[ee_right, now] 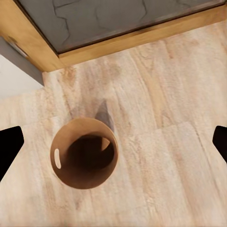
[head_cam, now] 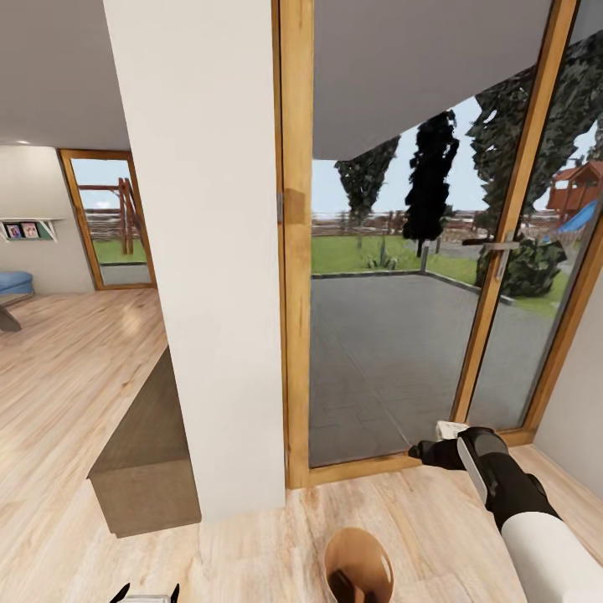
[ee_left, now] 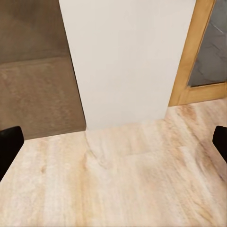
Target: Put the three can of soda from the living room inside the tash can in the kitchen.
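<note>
Head view cuts off the tash can [head_cam: 358, 563] at the frame edge; both grippers' fingers spread, empty

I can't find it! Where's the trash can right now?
The trash can stands on the wood floor at the head view's bottom edge, before the glass door, near the white pillar.

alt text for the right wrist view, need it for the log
Looking down into an open round bin with a brown wood-toned inside, standing on a light wood floor and apparently empty as far as its shadowed bottom shows. The right gripper is open, its dark fingertips at either edge. A wood-framed glass door runs beyond the bin.
</note>
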`<state>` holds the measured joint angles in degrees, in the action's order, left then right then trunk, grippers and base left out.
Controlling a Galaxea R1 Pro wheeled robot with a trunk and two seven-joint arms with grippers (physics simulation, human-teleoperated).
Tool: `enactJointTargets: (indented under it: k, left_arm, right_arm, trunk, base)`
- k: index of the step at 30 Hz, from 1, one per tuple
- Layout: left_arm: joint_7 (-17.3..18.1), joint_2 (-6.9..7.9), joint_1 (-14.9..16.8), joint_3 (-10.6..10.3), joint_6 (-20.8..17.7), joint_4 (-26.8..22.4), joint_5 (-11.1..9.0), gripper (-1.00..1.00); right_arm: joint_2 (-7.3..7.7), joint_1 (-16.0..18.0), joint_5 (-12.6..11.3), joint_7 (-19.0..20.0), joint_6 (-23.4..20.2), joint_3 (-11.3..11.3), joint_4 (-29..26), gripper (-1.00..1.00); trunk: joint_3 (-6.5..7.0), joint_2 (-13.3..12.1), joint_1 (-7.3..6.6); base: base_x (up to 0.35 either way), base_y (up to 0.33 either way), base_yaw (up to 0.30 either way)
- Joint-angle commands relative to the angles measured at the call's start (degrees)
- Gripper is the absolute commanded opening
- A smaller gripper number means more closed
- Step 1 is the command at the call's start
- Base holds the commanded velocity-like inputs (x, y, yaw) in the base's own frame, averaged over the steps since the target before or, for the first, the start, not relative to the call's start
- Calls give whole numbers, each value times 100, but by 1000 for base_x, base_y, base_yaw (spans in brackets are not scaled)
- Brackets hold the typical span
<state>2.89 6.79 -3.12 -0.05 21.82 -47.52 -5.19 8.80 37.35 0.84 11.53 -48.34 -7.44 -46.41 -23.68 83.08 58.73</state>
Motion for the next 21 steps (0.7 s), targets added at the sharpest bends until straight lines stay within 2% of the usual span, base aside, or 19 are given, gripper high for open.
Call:
enactJointTargets:
  k: [1, 8, 13, 20, 21]
  left_arm:
    - [-4, 0, 1, -1, -1, -1, 0, 100]
    - [-14, -2, 4, -3, -20, -6, 8, 100]
    - [-11, -2, 4, -9, -37, -25, 21, 100]
    - [-8, -2, 6, -15, -49, -26, 39, 100]
    - [-8, -2, 9, -18, -52, -14, 46, 100]
  right_arm:
    - [0, 0, -1, 1, 0, -1, 0, 100]
    - [-9, 4, -28, 14, -85, -10, 11, 100]
    - [-9, 40, -25, 17, -315, 37, 341, 100]
    - [75, 913, -16, 30, -494, 132, 1339, 100]
    - [150, 1248, -8, 28, -604, 192, 1947, 100]
  trunk:
    - [0, 0, 0]
    - [0, 0, 0]
    - [-90, 201, 110]
    - [-215, 481, 264]
    - [-233, 521, 286]
  base:
    - [0, 0, 0]
    - [0, 0, 0]
    - [0, 0, 0]
    - [0, 0, 0]
    - [0, 0, 0]
